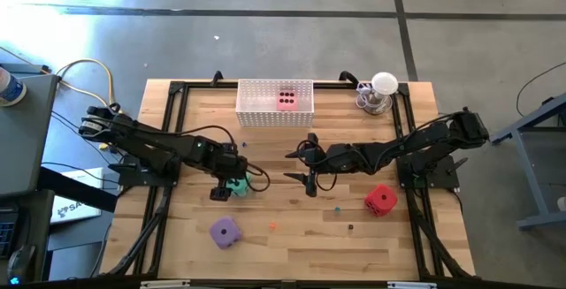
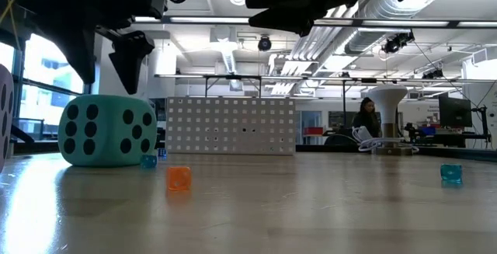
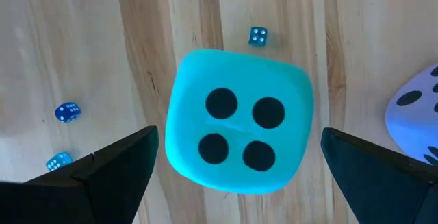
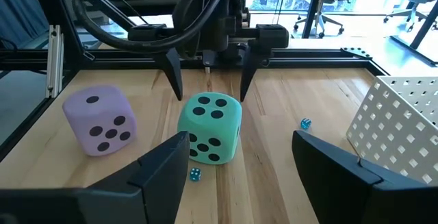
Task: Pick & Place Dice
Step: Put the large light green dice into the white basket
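The left gripper (image 1: 232, 186) hangs point-down above the soft green cube die (image 1: 237, 184), fingers spread either side, apparently not touching. The right gripper (image 1: 301, 165) hovers mid-table, fingers apart. Four large dice: green, purple (image 1: 225, 231), red (image 1: 380, 200), and pink (image 1: 286, 100) inside the white perforated basket (image 1: 256, 112).

From my overhead feed I see a grey concrete floor (image 1: 265, 37) all around the wooden table (image 1: 292, 227), with dark seams running across it. A grey desk (image 1: 22, 139) sits off to one side. Level across the tabletop, I'm looking into a big open room: white ceiling ducts (image 2: 373, 9), strip lights (image 2: 233, 19), bright windows (image 2: 35, 99) and a person (image 2: 365, 118) seated far back. Office chairs (image 4: 321, 18) stand by more windows.
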Controlling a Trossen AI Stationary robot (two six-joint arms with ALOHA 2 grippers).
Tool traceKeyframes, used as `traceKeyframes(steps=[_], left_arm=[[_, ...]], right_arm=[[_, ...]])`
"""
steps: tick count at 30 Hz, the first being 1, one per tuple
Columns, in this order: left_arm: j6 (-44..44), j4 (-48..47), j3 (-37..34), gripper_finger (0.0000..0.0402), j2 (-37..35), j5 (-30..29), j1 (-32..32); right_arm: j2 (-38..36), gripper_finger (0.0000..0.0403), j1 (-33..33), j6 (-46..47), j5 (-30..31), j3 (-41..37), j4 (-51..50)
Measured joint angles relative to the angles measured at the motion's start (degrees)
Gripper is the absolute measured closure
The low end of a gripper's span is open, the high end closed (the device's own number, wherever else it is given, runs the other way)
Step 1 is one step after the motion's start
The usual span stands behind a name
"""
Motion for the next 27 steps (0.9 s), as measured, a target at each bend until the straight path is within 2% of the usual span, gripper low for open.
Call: traceKeyframes(steps=[27], left_arm=[[0.22, 3.46, -2.33, 0.0002, 0.00, 0.00, 0.07]], right_arm=[[0.00, 0.0153, 0.02, 0.00, 0.00, 0.02, -0.02]])
